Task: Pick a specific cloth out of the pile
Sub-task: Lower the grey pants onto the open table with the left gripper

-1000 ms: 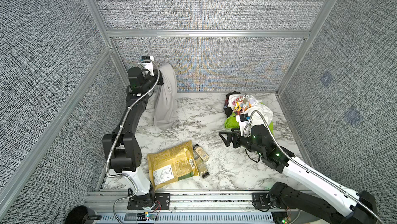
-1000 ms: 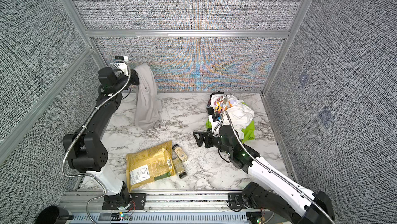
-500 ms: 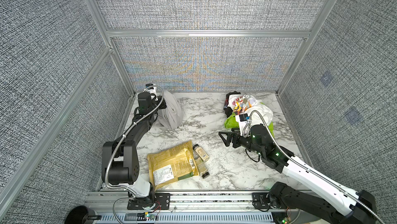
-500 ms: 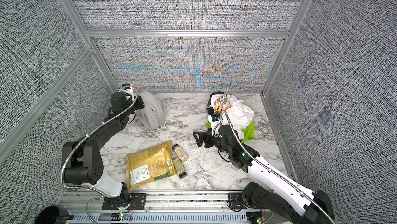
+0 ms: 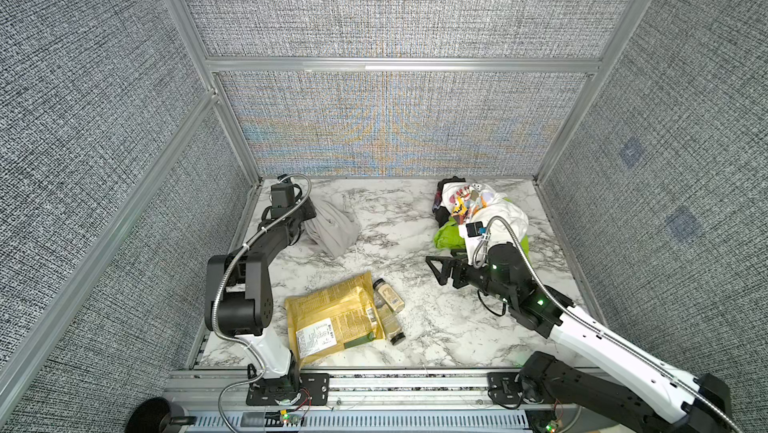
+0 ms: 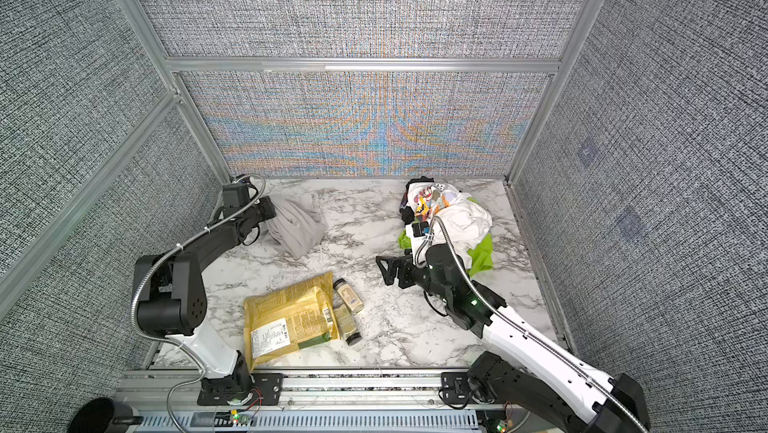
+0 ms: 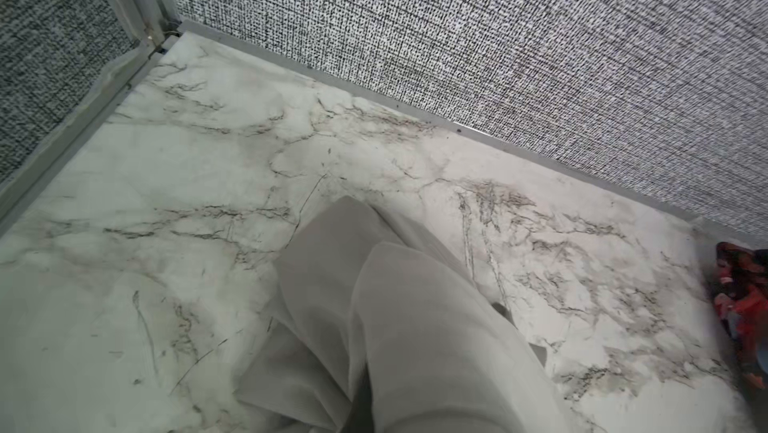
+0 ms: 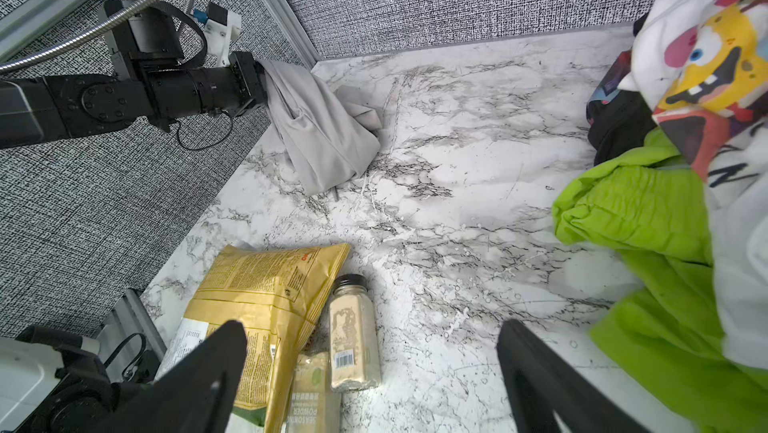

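Lowered from high against the back wall, the left gripper (image 5: 311, 214) now sits low in the upper left of both top views. The cloth (image 5: 332, 229) has slumped into a heap on the table (image 5: 407, 219) just right of it. The cloth's top end is still bunched in the clenched gripper, whose fingers are buried in fabric. The right gripper (image 5: 435, 271) hovers wide open and empty beside the pile (image 5: 478, 212) at upper right.

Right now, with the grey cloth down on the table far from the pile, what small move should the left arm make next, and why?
Probably open the left gripper and let go: the grey cloth lies on the table, well apart from the pile, with only its top bunched at the gripper.
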Controlling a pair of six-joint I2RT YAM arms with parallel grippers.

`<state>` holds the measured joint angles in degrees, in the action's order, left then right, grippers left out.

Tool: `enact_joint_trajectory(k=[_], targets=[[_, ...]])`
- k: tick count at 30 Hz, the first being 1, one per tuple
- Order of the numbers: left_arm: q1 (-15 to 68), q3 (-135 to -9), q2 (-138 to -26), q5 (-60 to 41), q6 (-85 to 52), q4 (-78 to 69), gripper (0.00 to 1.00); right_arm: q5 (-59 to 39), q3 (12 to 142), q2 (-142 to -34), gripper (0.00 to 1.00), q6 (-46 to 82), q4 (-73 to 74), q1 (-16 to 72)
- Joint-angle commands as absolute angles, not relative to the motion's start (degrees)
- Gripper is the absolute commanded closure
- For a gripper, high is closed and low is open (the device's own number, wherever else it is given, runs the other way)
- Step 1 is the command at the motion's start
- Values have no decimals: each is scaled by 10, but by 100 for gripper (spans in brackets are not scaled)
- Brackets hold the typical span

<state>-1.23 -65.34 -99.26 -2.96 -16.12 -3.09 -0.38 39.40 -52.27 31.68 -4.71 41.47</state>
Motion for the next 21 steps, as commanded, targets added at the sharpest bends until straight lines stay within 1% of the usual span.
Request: enact_joint_trajectory(k=[1,3,4,6,7,10,14,18,21], targets=[[-13,-665,-983,-19,-129,47,57,13,390,-521,1,315,-44,416],[-12,-661,-974,-34,-123,68,32,14,391,-527,1,315,-41,416],[-11,-659,-969,-35,-119,83,21,12,391,-532,1,316,-38,416],[-8,-663,-959,-29,-109,124,5,4,396,-543,1,316,-35,416],[-4,-670,-953,-22,-102,157,2,0,398,-548,1,316,-36,416],[16,-690,-929,11,-87,237,2,-2,399,-560,1,316,-32,416],[24,-684,-879,24,-100,276,2,-5,404,-579,1,311,-31,416],[24,-687,-831,-5,-112,293,2,-5,409,-590,1,308,-35,416],[25,-688,-795,-47,-122,278,2,-2,408,-587,1,309,-36,416]])
